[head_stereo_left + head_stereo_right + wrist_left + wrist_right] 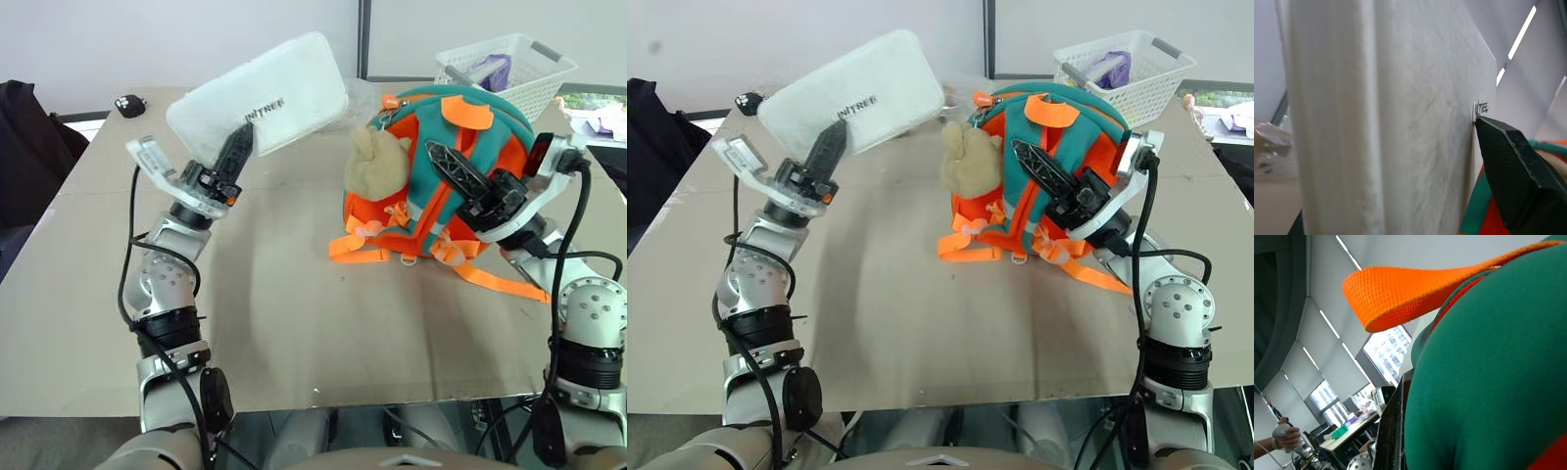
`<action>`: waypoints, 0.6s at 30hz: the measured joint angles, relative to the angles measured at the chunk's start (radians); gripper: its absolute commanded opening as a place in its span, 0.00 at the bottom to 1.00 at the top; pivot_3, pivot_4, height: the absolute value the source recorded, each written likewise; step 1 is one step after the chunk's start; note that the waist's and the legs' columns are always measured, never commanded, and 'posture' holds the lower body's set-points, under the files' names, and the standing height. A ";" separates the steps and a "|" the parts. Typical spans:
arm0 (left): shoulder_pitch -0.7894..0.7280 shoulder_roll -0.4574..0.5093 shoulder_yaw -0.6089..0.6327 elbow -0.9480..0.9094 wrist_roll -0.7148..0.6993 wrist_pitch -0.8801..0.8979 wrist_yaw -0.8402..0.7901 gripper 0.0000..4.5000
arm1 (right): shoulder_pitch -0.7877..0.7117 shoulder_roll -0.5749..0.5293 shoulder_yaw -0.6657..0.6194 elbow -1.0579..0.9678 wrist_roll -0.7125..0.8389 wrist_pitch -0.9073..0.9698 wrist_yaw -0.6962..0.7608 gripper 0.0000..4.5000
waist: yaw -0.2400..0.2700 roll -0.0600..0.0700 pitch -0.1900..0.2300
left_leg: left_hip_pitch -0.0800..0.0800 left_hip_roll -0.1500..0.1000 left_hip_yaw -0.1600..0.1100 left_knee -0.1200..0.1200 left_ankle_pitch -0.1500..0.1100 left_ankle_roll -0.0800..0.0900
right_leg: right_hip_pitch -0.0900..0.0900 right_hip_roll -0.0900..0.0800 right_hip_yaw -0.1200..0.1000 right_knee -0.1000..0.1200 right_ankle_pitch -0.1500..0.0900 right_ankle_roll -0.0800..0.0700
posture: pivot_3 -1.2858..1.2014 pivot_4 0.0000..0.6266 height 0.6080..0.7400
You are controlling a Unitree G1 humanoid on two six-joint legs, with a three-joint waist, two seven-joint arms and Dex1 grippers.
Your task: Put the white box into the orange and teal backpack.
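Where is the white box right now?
In the head views the white box is up in the air on the robot's left side, held by the left gripper, just beside the plush toy on the orange and teal backpack.

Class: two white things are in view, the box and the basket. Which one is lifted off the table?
The white box, held tilted in the left gripper; the basket rests on the table's far edge.

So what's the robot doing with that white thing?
The robot's left gripper is holding the white box up in the air, tilted, beside the orange and teal backpack on the table. Its right gripper is shut and pressed against the backpack's teal side. The box isn't inside the backpack yet.
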 measured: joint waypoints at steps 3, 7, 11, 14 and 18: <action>-0.006 0.016 -0.042 0.045 0.048 -0.033 -0.042 0.58 | 0.000 0.006 0.000 -0.005 -0.009 -0.009 -0.004 0.01 | 0.000 0.000 0.000 | 0.000 0.000 0.000 0.000 0.000 0.000 | 0.000 0.000 -0.001 0.000 0.000 0.000 | 0.52 0.24 1.00; -0.030 0.028 -0.068 0.116 0.094 -0.082 -0.082 0.58 | 0.001 0.012 0.000 -0.010 -0.017 -0.015 -0.007 0.01 | -0.001 0.000 0.000 | 0.000 0.000 0.000 0.000 0.000 0.000 | 0.000 0.000 -0.002 0.000 0.000 0.000 | 0.52 0.24 1.00; -0.066 0.029 -0.094 0.170 0.124 -0.112 -0.130 0.58 | 0.012 0.035 0.001 -0.033 -0.021 -0.026 -0.022 0.01 | 0.001 0.000 0.000 | -0.001 0.000 -0.001 0.001 0.000 0.000 | 0.000 0.000 -0.002 0.000 0.000 0.000 | 0.52 0.24 1.00; -0.082 0.036 -0.129 0.193 0.144 -0.131 -0.180 0.58 | 0.020 0.042 0.003 -0.043 -0.023 -0.039 -0.026 0.01 | 0.000 0.000 0.000 | -0.001 0.000 -0.001 0.001 0.000 0.000 | 0.000 0.000 -0.002 0.000 0.000 0.000 | 0.52 0.24 1.00; -0.149 0.066 -0.207 0.290 0.247 -0.205 -0.232 0.58 | 0.031 0.052 0.007 -0.054 -0.033 -0.047 -0.039 0.01 | 0.002 0.000 0.000 | -0.001 -0.001 -0.001 0.002 0.000 0.000 | 0.000 0.000 -0.003 0.001 0.000 0.000 | 0.52 0.24 1.00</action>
